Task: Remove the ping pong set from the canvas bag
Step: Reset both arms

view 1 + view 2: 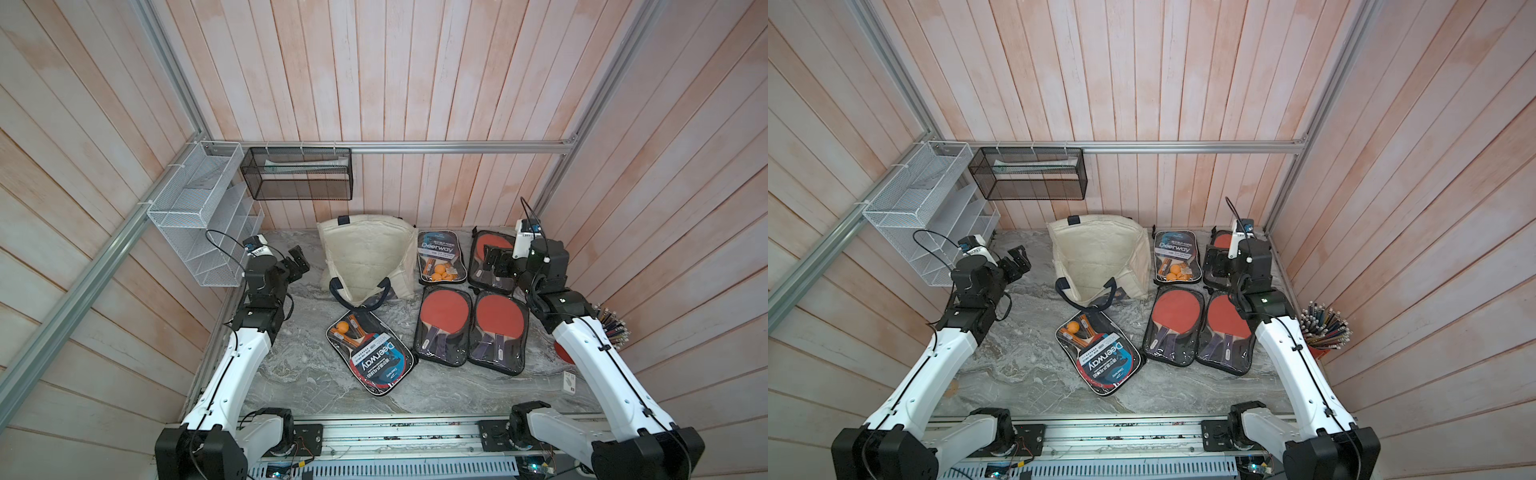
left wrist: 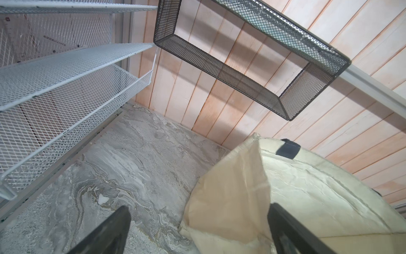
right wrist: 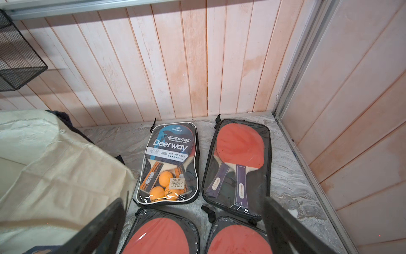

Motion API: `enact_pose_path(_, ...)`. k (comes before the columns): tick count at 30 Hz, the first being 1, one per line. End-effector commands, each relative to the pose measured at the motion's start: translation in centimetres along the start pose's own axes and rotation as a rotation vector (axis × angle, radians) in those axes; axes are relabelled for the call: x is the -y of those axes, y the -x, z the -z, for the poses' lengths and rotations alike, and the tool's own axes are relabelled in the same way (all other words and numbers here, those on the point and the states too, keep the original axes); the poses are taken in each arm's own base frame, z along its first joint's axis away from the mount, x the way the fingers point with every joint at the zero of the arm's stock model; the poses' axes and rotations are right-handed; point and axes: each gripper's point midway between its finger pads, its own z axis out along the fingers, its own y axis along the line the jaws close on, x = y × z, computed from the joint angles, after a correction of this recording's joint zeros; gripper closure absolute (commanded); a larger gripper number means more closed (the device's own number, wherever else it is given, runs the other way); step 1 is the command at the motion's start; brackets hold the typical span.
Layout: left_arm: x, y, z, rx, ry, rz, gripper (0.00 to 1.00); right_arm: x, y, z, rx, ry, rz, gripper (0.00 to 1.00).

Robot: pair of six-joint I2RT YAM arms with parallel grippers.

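My left gripper hangs with jaws spread wide and empty, just left of the canvas bag, which is slumped at the back of the table. A ping pong set lies outside its mouth. My right gripper, equally wide, holds nothing above the paddle cases.
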Motion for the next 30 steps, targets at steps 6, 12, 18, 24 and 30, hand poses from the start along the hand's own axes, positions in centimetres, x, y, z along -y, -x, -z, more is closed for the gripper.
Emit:
enact_pose_path(6,-1.1,-0.1,-0.4,0.007,0.052,-0.063,0.0,3.1,1.9,-0.7,0.117,-0.039,-0.067,0.02)
enact_pose_path(12,-2.0,-1.6,-1.4,-0.007,0.083,-0.085,0.0,4.5,0.8,-1.9,0.123,-0.082,-0.081,0.02)
enact_pose_path(18,-2.7,-3.0,-3.0,-0.019,0.095,-0.087,0.0,5.3,-1.0,-3.4,0.132,-0.095,-0.083,0.02)
enact_pose_path(24,-4.1,-5.1,-5.0,-0.027,0.136,-0.107,0.0,6.2,-3.2,-4.9,0.138,-0.112,-0.067,0.02)
enact_pose_path(30,-6.4,-7.0,-6.7,-0.037,0.193,-0.128,0.0,8.4,-6.2,-6.3,0.113,-0.207,-0.06,0.02)
